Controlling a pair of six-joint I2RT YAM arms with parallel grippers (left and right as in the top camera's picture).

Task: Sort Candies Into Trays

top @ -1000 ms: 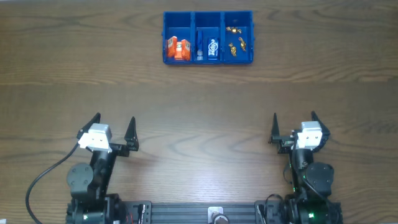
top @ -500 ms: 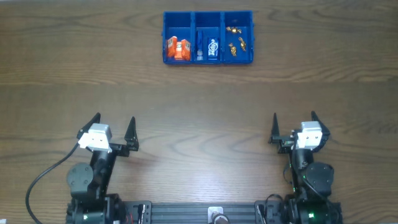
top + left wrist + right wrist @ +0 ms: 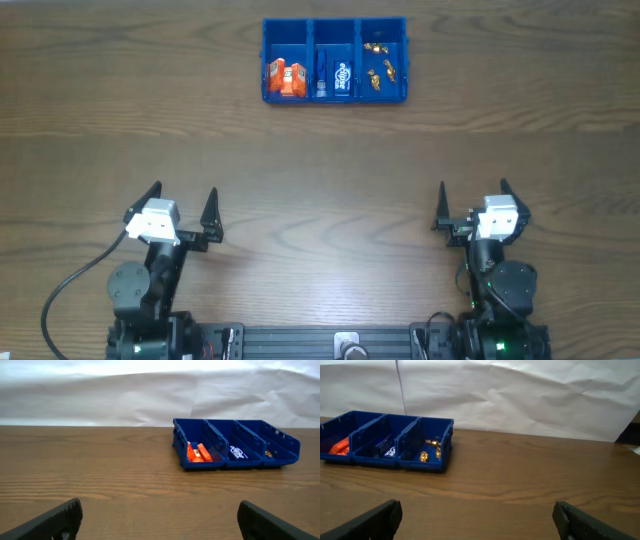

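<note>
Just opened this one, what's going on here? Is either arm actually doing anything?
Nothing is being handled at this moment. The left gripper and the right gripper sit open near their bases, far from the blue three-compartment tray across the wooden table. In the tray the candies lie apart by kind: orange candies in one end compartment, a blue-and-white candy in the middle, gold candies in the other end.
</note>
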